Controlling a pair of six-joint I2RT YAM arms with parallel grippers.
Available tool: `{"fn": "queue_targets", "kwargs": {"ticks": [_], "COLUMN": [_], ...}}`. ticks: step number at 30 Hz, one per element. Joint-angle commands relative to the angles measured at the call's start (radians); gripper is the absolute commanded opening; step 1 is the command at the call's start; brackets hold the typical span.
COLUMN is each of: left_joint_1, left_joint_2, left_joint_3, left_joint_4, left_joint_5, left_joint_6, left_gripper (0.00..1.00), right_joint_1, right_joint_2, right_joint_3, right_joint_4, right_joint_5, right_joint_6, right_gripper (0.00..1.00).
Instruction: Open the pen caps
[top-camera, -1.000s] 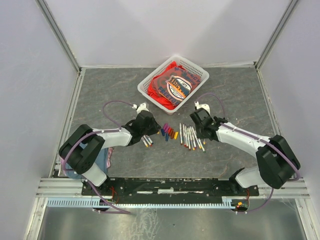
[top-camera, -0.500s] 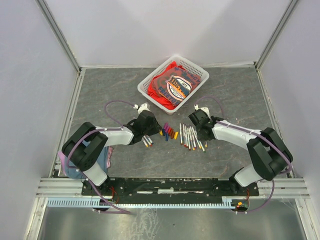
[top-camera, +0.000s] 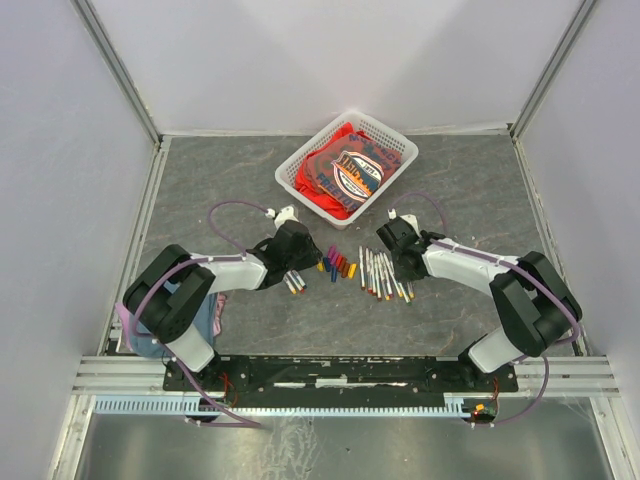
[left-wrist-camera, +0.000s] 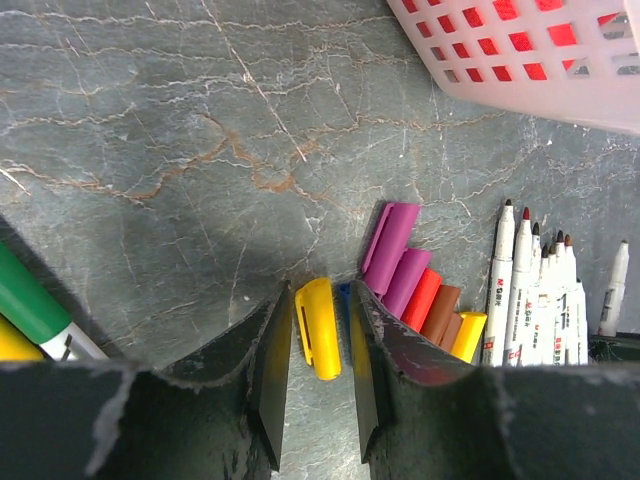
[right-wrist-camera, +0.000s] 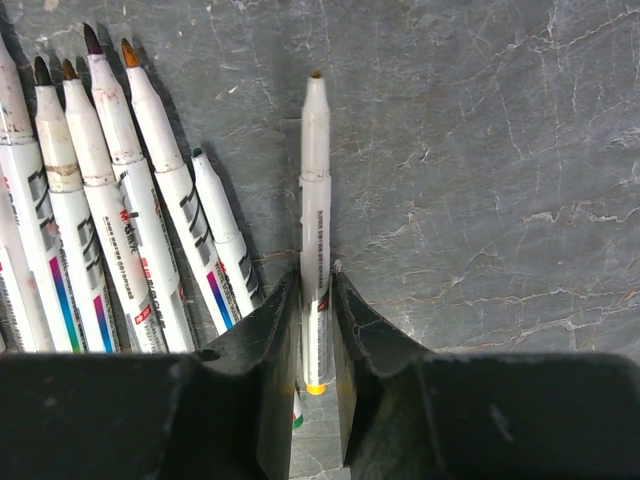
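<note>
Several pen caps (top-camera: 338, 265) lie in a cluster mid-table. In the left wrist view they are a yellow cap (left-wrist-camera: 318, 340), purple caps (left-wrist-camera: 392, 235), a red cap (left-wrist-camera: 422, 298), a brown cap (left-wrist-camera: 440, 312) and a second yellow cap (left-wrist-camera: 468, 335). My left gripper (top-camera: 300, 258) (left-wrist-camera: 318, 290) is open, its jaws either side of the first yellow cap with small gaps; the cap lies on the table. A row of uncapped white pens (top-camera: 380, 272) lies to the right. My right gripper (top-camera: 398, 262) (right-wrist-camera: 315, 272) is slightly open around one uncapped pen (right-wrist-camera: 315, 180) beside that row (right-wrist-camera: 120, 220).
A white basket (top-camera: 347, 167) (left-wrist-camera: 520, 60) with red cloth stands at the back. A few capped pens (top-camera: 293, 282) lie under my left arm; a green one (left-wrist-camera: 30, 300) shows at the left wrist view's edge. A bluish cloth (top-camera: 205, 315) lies near the left base.
My right arm has come down a little. My left gripper has barely moved beside the caps.
</note>
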Motion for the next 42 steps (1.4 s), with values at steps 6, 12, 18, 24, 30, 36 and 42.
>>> {"fn": "queue_targets", "kwargs": {"ticks": [6, 12, 18, 24, 30, 36, 42], "left_joint_1": [-0.002, -0.002, -0.002, -0.003, -0.001, 0.017, 0.021], "left_joint_2": [-0.055, -0.086, -0.115, -0.150, -0.209, -0.291, -0.362], "left_joint_3": [0.013, 0.004, -0.004, -0.018, -0.061, -0.145, -0.205], "left_joint_4": [0.021, 0.020, 0.017, 0.014, 0.009, 0.055, 0.095], "left_joint_5": [-0.029, -0.045, -0.065, -0.091, -0.172, -0.226, -0.256], "left_joint_6": [0.024, 0.020, 0.015, 0.010, -0.018, -0.075, -0.083], "left_gripper": [0.37, 0.38, 0.38, 0.38, 0.41, 0.44, 0.47], "right_joint_1": [-0.002, -0.003, -0.003, -0.003, -0.002, 0.044, 0.164], "right_joint_2": [-0.009, -0.028, -0.055, -0.094, -0.154, -0.196, -0.146], "right_joint_3": [0.032, 0.025, 0.023, 0.024, 0.041, 0.103, 0.206], "right_joint_4": [-0.006, 0.008, 0.010, -0.005, -0.029, -0.035, 0.028], "right_joint_5": [-0.004, -0.040, -0.062, -0.032, -0.010, -0.029, -0.072], "right_joint_6": [0.013, 0.017, 0.020, 0.022, 0.015, 0.004, -0.019], "right_gripper": [0.27, 0.27, 0.26, 0.27, 0.27, 0.28, 0.29]}}
